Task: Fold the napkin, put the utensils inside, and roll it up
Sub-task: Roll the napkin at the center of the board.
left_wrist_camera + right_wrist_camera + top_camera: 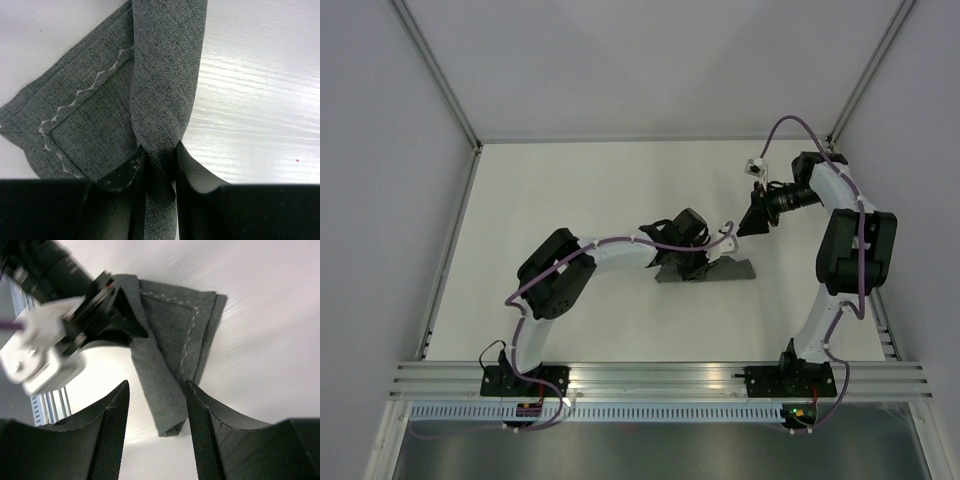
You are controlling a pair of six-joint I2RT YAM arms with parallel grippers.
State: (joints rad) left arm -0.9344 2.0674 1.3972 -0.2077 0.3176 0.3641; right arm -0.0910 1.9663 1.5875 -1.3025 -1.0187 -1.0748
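The dark grey napkin point(728, 270) lies mid-table as a narrow roll with a flat stitched flap beside it. My left gripper point(694, 262) is shut on the roll; in the left wrist view the roll of the napkin point(167, 75) runs up from between the black fingertips of that gripper point(159, 152). My right gripper point(754, 216) hangs open, above and behind the napkin's right end. In its own view the open jaws of the right gripper point(156, 386) frame the free end of the napkin point(167, 405) without touching it. The utensils are hidden.
The left arm's wrist and its white cable plug point(42, 357) sit close to the roll. The white table point(580, 190) is bounded by grey walls on three sides and by an aluminium rail point(660, 378) at the near edge.
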